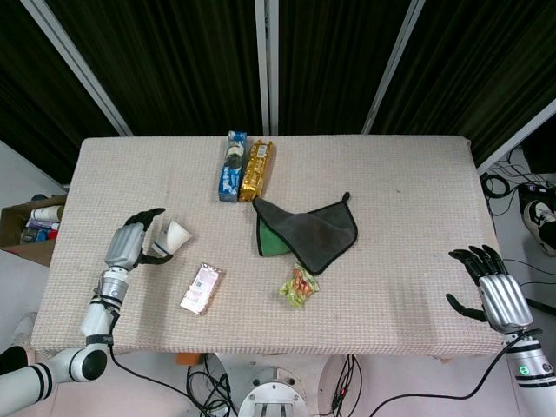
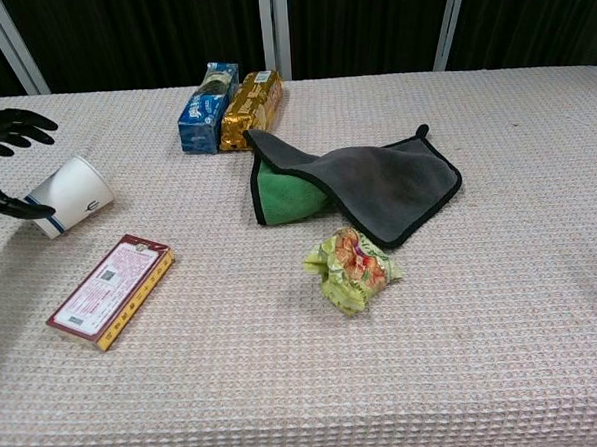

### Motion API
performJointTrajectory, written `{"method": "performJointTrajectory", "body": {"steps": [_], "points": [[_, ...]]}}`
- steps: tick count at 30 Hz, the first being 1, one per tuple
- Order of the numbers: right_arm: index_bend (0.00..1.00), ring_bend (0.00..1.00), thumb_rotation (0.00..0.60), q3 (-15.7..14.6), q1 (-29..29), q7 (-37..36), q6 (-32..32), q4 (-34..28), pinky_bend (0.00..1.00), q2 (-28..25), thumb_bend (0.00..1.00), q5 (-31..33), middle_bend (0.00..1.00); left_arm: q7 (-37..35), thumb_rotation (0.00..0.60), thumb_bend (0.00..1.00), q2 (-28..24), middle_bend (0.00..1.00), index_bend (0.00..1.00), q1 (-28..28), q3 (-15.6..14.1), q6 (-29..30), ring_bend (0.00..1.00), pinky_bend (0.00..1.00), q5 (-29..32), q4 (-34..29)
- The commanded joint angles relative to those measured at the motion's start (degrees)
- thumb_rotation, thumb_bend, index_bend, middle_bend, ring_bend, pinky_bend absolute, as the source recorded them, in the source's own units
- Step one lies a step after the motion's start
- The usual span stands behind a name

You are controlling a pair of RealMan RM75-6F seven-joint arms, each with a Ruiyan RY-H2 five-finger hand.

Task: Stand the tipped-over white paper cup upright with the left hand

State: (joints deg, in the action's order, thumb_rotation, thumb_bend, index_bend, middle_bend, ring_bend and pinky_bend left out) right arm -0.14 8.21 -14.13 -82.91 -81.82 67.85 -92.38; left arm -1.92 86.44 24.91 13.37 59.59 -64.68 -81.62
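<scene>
One white paper cup (image 2: 70,195) tipped, mouth toward right, base leftward

Snacks and a cloth lying on the table (image 1: 417,287).
Just right of the left robot hand (image 1: 130,243), a flat red-and-yellow box (image 1: 201,289) lies on the table. Farther right lie a crumpled green-and-orange snack packet (image 1: 300,287) and a grey cloth (image 1: 317,230) folded over its green side. Beyond them, at the far edge, a blue packet (image 1: 231,165) and a gold packet (image 1: 256,168) lie side by side, touching.
</scene>
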Motion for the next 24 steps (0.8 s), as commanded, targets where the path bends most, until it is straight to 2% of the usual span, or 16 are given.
{"method": "performJointTrajectory", "body": {"steps": [1, 13, 20, 24], "points": [[0.2, 0.07, 0.6, 0.0, 0.1, 0.4, 0.2, -0.4, 0.11, -0.2, 0.19, 0.1, 0.21, 0.8, 0.6, 0.1, 1.7, 0.15, 0.14, 0.1, 0.4, 1.3, 0.12, 0.14, 1.1, 1.3], [0.2, 0.07, 0.6, 0.1, -0.2, 1.5, -0.7, -1.6, 0.11, -1.2, 0.19, -0.1, 0.21, 5.1, 0.6, 0.09, 5.7, 0.12, 0.11, -0.3, -0.5, 5.1, 0.12, 0.14, 2.3, 2.8], [0.2, 0.07, 0.6, 0.0, -0.4, 1.2, -0.7, -1.4, 0.11, -1.0, 0.19, -0.1, 0.21, 8.4, 0.6, 0.09, 8.1, 0.13, 0.11, 0.6, 1.5, 4.2, 0.12, 0.14, 7.9, 4.5], [0.2, 0.07, 0.6, 0.0, -0.6, 1.0, -0.9, -1.3, 0.11, -1.1, 0.19, 0.0, 0.21, 9.4, 0.6, 0.09, 9.2, 0.15, 0.16, 1.2, 2.4, 3.9, 0.16, 0.16, 9.6, 6.8]]}}
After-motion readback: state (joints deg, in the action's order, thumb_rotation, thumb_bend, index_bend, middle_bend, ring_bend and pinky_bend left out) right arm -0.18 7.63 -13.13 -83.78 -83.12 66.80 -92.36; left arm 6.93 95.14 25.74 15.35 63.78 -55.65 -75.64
